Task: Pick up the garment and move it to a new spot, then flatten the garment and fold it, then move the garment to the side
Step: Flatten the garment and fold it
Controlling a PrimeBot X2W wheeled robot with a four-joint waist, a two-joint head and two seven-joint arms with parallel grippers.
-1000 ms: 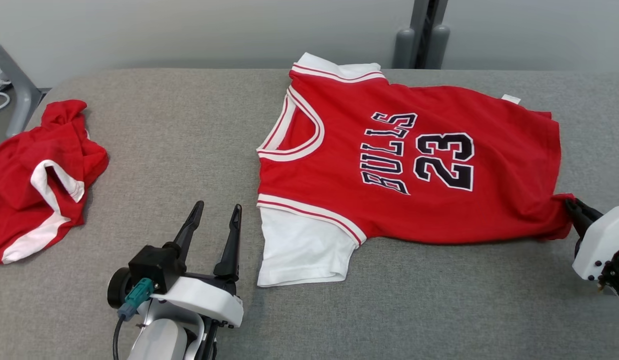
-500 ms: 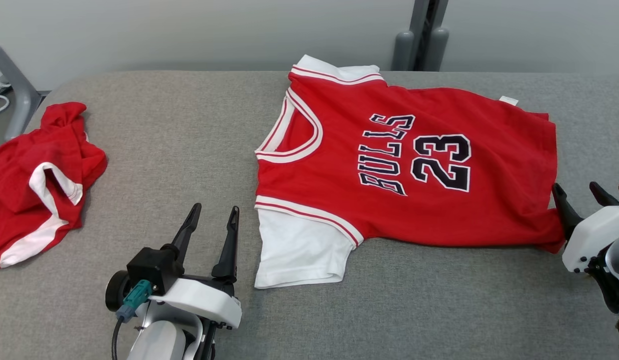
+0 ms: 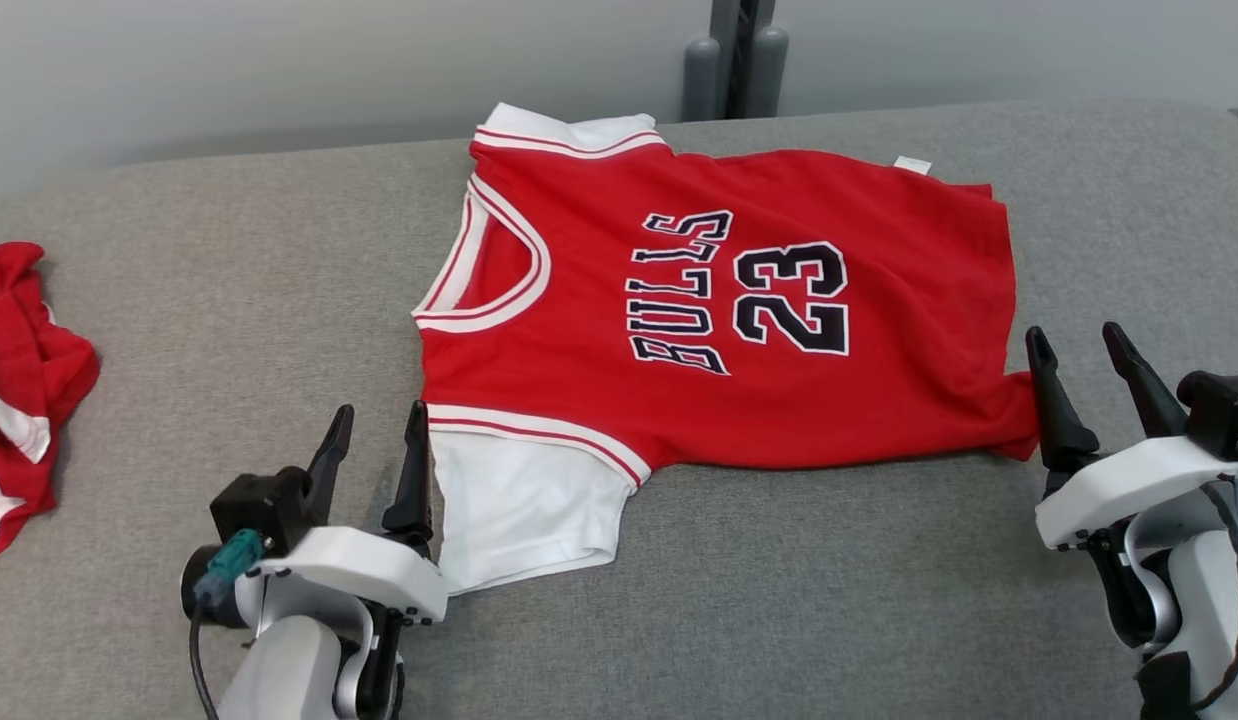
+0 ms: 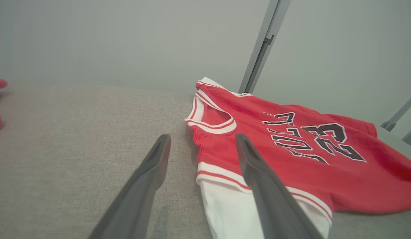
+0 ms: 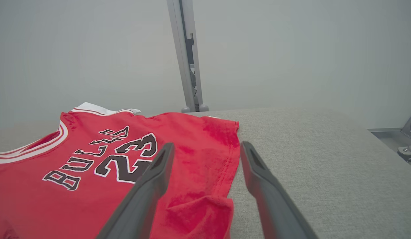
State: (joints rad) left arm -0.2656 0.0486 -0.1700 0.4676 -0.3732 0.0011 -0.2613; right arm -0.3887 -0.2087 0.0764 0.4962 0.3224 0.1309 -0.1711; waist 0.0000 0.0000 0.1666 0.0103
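Two tools wait with fingers apart, empty: left tool (image 3: 379, 410) near the sleeve (image 3: 519, 510), right tool (image 3: 1074, 335) at the hem. The jersey (image 3: 739, 400) lies spread mid-table (image 3: 229, 300), seemingly flattened, near right corner perhaps bunched; folding and side-move remain.

The garment (image 3: 879, 300) is showing bright red, with white sleeves, white-and-red striped trim and dark lettering edged in white. The table (image 3: 229, 280) is wearing plain grey weave. At its left edge a second cloth (image 3: 19, 370) is showing red with white bands.
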